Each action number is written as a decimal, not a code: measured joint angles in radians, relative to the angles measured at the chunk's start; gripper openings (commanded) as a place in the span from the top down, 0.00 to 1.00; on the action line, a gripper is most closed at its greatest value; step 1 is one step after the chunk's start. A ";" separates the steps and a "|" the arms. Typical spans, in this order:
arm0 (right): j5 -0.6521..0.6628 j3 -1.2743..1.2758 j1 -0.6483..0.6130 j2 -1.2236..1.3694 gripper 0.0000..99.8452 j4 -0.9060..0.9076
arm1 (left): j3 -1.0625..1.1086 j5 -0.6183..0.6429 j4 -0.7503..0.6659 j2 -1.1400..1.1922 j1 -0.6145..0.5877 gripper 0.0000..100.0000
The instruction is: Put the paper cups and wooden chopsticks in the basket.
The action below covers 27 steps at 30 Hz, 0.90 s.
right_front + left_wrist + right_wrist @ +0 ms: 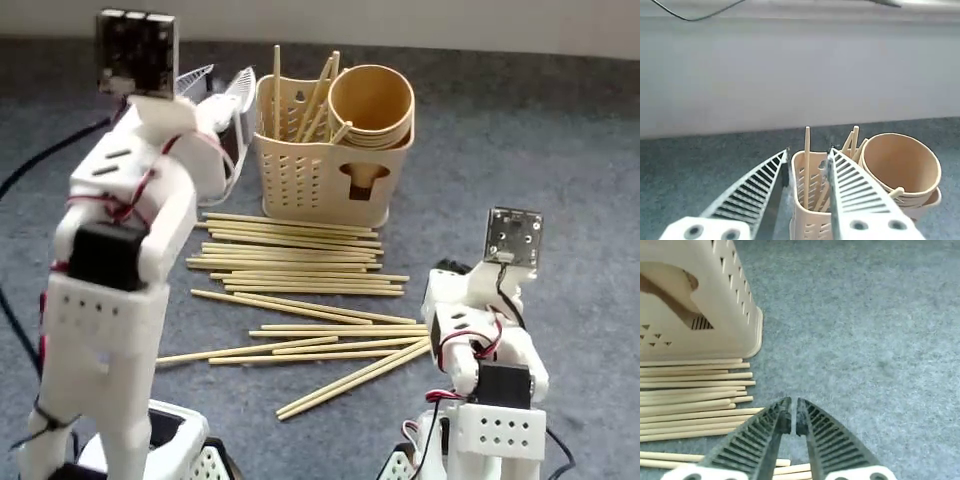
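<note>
Left gripper [809, 152] raised beside basket [300, 175], spread; right gripper [793, 405] low over chopsticks [300, 262], pressed together.

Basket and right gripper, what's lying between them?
Loose wooden chopsticks lie between the basket and the right gripper, seen in the right wrist view.

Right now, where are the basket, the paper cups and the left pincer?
basket [310, 182], high view, front wall.
paper cups [370, 95], high view, inside of the top cup.
left pincer [808, 152], left wrist view, midway between its tips.
</note>
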 measured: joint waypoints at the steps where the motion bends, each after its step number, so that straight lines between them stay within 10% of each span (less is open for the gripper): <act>1: 0.000 0.000 -0.008 0.000 0.94 0.011 | 0.026 0.000 0.000 -0.041 -0.002 0.86; 27: 0.000 -0.005 -0.020 -0.003 0.95 0.224 | 1.003 -0.101 0.002 -0.895 -0.072 0.86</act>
